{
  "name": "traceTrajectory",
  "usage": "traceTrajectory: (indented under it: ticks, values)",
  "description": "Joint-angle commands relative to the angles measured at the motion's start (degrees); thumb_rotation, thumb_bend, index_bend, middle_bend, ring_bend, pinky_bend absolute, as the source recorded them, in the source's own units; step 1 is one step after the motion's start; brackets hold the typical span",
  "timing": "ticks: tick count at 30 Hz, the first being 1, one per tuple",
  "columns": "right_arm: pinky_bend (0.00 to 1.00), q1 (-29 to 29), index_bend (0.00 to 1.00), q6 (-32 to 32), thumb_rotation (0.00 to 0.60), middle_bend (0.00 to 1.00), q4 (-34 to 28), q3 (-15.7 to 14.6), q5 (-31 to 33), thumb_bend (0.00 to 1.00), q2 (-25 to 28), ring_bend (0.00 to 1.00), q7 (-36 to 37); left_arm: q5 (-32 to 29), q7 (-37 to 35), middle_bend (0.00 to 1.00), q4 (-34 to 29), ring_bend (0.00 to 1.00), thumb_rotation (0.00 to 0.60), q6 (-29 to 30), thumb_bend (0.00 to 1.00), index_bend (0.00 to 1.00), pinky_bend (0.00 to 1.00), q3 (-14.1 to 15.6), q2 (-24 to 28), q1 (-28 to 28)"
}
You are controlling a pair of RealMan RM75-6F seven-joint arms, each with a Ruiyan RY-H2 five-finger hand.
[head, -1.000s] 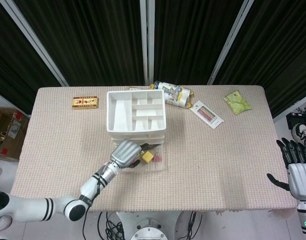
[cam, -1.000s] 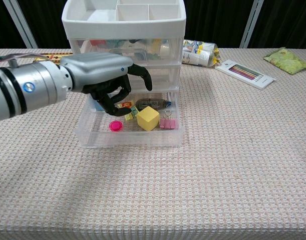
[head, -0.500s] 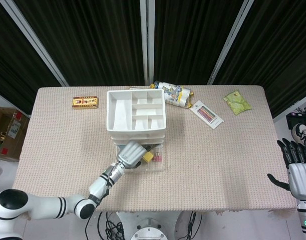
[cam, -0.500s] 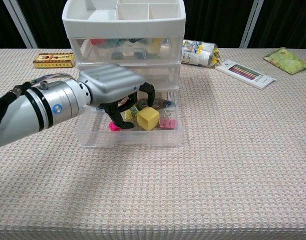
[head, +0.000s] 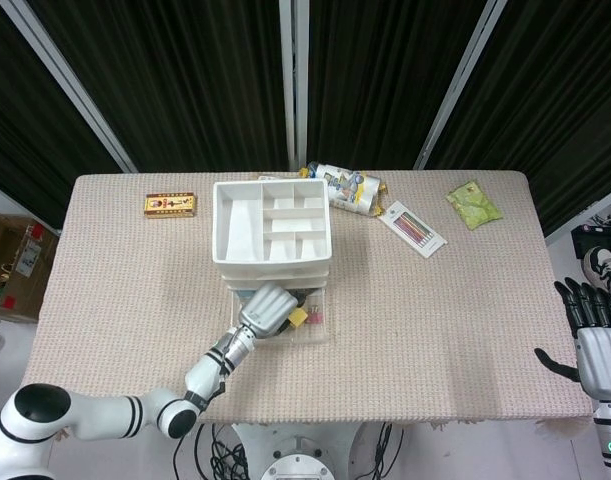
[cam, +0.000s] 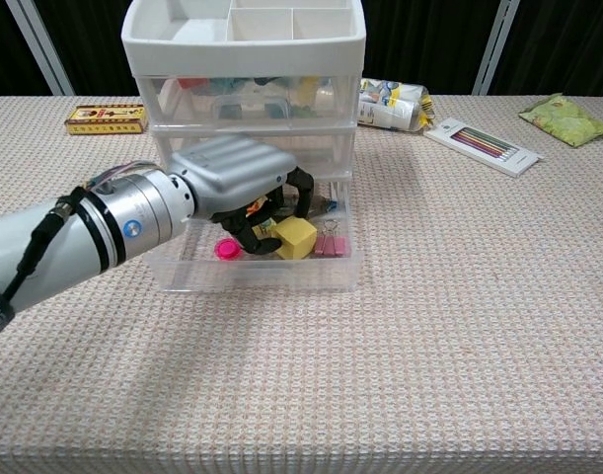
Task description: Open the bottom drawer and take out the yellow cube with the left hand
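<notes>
Yellow cube (cam: 295, 237) corner-on in open bottom drawer (cam: 257, 272), left hand (cam: 244, 178) fingers (cam: 303, 190) curled round it, unclamped

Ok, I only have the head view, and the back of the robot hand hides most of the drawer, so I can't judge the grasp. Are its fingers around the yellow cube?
Observer: Yes. In the chest view the left robot hand has its fingers curled down around the yellow cube, which sits inside the open bottom drawer. I can't confirm a firm grip.
Operator: Anything crowding the cube?
Observer: Pink binder clips lie close on the cube's right. I can't tell whether they touch it.
</notes>
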Motion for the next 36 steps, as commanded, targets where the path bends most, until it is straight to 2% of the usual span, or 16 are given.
traceTrajectory:
  ticks: [1, 7, 13, 18, 25, 29, 31, 33, 34, 36]
  values:
    - [0.00, 0.05, 0.00, -0.01, 0.600, 0.05, -0.03, 0.04, -0.06, 0.06, 0.04, 0.00, 0.02, 2.06, -1.98, 0.81, -2.48, 0.88, 0.600, 2.71, 0.35, 0.55, 1.00, -0.11, 1.49, 1.64]
    - [0.00, 0.33, 0.00, -0.06, 0.600, 0.05, -0.12, 0.14, -0.50, 0.06, 0.18, 0.00, 0.09, 7.83, -4.09, 0.81, -12.06, 0.88, 0.600, 10.67, 0.34, 0.55, 1.00, 1.45, 8.58, 6.52]
    - [0.00, 0.60, 0.00, -0.10, 0.600, 0.05, -0.14, 0.07, -1.18, 0.06, 0.17, 0.00, 0.17, 10.09, -4.08, 0.80, -17.99, 0.88, 0.600, 17.14, 0.34, 0.55, 1.00, 5.32, 15.39, 13.13]
    - [0.00, 0.64, 0.00, 0.00, 0.600, 0.05, -0.04, -0.11, -1.59, 0.06, -0.19, 0.00, 0.18, 6.48, -3.86, 0.80, -14.97, 0.88, 0.600, 17.39, 0.35, 0.55, 1.00, 7.09, 15.74, 17.08]
    - [0.00, 0.27, 0.00, 0.91, 0.600, 0.05, -0.77, -0.33, -2.26, 0.06, 0.10, 0.00, -0.53, 1.27, -4.40, 0.79, -6.58, 0.87, 0.600, 15.97, 0.35, 0.52, 1.00, 4.27, 12.44, 19.01]
    - [0.00, -0.06, 0.00, 1.23, 0.600, 0.05, -1.15, -0.41, -2.12, 0.06, 0.32, 0.00, -0.77, -0.53, -4.21, 0.77, -5.21, 0.86, 0.600, 14.58, 0.35, 0.48, 1.00, 3.31, 12.02, 19.42]
    - [0.00, -0.11, 0.00, 1.21, 0.600, 0.05, -1.23, -0.45, -2.06, 0.06, 0.27, 0.00, -0.85, -1.95, -3.08, 0.73, -6.36, 0.81, 0.600, 13.32, 0.33, 0.41, 1.00, 3.21, 12.55, 19.53]
    - [0.00, -0.09, 0.00, 1.15, 0.600, 0.05, -1.25, -0.45, -2.05, 0.06, 0.20, 0.00, -0.88, -2.41, -2.22, 0.64, -7.12, 0.72, 0.600, 13.42, 0.28, 0.28, 0.99, 2.99, 12.66, 19.77]
    - [0.00, -0.06, 0.00, 1.10, 0.600, 0.05, -1.26, -0.46, -2.06, 0.06, 0.19, 0.00, -0.90, -2.58, -1.82, 0.58, -7.35, 0.65, 0.600, 13.80, 0.24, 0.23, 0.97, 2.85, 12.66, 20.00]
    - [0.00, 0.00, 0.00, 1.02, 0.600, 0.05, -1.31, -0.44, -2.10, 0.06, 0.21, 0.00, -0.98, -3.39, -1.21, 0.47, -8.53, 0.52, 0.600, 14.63, 0.21, 0.17, 0.84, 2.32, 13.31, 20.68]
